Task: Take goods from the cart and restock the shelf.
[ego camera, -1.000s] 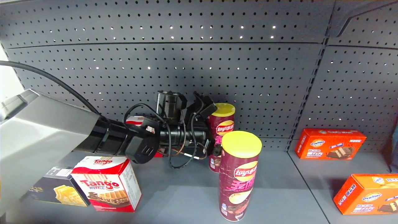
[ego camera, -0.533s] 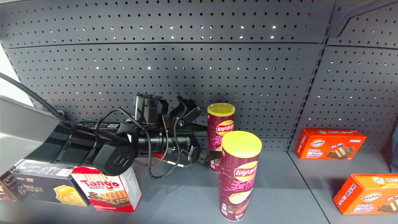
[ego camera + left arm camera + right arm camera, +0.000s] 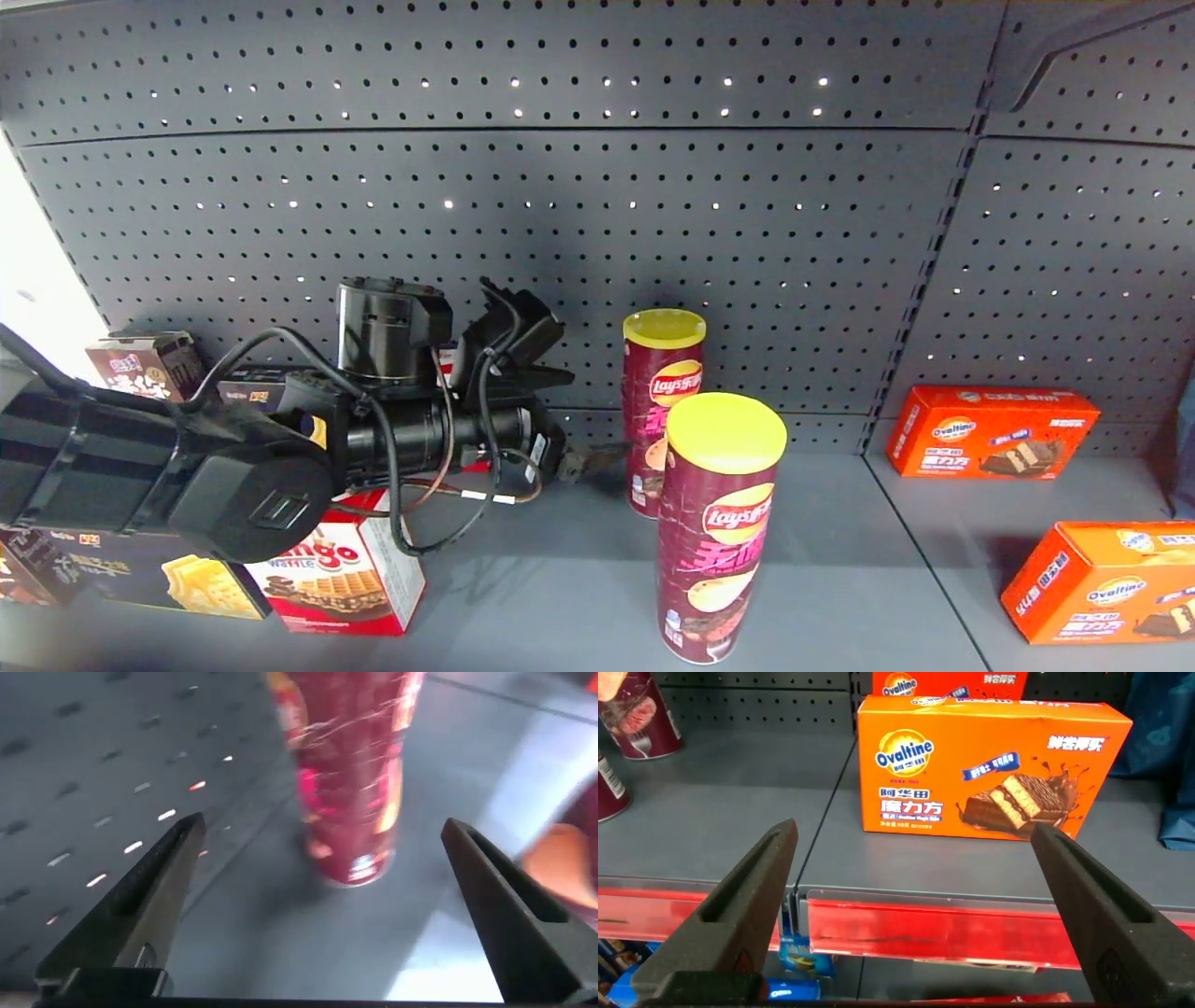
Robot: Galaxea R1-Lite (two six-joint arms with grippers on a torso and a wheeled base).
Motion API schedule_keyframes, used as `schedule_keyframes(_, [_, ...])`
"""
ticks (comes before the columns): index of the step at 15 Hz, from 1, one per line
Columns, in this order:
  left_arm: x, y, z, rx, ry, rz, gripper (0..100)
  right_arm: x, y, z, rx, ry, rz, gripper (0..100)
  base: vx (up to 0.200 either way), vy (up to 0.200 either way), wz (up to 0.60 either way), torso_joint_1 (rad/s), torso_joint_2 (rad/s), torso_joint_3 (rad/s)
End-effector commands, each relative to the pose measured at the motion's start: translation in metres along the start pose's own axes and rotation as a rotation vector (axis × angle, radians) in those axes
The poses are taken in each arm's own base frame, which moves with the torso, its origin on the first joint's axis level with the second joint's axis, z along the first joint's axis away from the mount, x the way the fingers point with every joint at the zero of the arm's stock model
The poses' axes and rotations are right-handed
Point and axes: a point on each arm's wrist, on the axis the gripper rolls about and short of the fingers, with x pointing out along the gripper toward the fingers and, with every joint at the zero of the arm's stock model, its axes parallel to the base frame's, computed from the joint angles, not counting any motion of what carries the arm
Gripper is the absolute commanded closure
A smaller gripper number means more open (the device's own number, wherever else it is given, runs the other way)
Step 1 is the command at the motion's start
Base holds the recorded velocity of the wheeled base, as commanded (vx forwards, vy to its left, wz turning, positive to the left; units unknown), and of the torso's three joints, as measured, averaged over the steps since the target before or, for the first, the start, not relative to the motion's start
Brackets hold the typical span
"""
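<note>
The rear chips can (image 3: 661,392) is standing upright at the back of the shelf (image 3: 560,579), behind the front chips can (image 3: 717,523), and the left hand (image 3: 602,455) is hovering just beside it, spread and empty, so it should probably be backing out straight and level, clearing both cans.

The left arm (image 3: 140,467) hides the top of the wafer box (image 3: 359,583), and the near chip can (image 3: 714,532) hides part of the far chip can (image 3: 661,373). In the left wrist view the far chip can is blurry, and an orange smear (image 3: 561,863) beside it may be the near one.
</note>
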Motion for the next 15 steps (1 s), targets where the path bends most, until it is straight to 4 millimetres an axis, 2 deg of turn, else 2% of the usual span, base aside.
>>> schedule_keyframes(1, [-0.004,0.000,0.004,0.007,-0.005,0.034,0,0.000,0.000,0.000,0.000,0.003,0.001,0,0.000,0.000,0.00,0.000,0.00,0.000])
schedule_keyframes(7, [-0.003,0.001,-0.001,0.005,0.078,0.227,0,0.000,0.000,0.000,0.000,0.001,0.001,0,0.000,0.000,0.00,0.000,0.00,0.000])
schedule_keyframes(10, [0.000,0.000,-0.003,0.016,0.122,0.270,0,0.000,0.000,0.000,0.000,0.001,0.001,0,0.000,0.000,0.00,0.000,0.00,0.000])
schedule_keyframes(11, [0.005,-0.002,-0.008,0.017,0.156,0.308,0,0.000,0.000,0.000,0.000,0.001,0.001,0,0.000,0.000,0.00,0.000,0.00,0.000])
schedule_keyframes(15, [0.015,-0.009,-0.010,0.027,0.170,0.295,0,0.000,0.000,0.000,0.000,0.001,0.001,0,0.000,0.000,0.00,0.000,0.00,0.000])
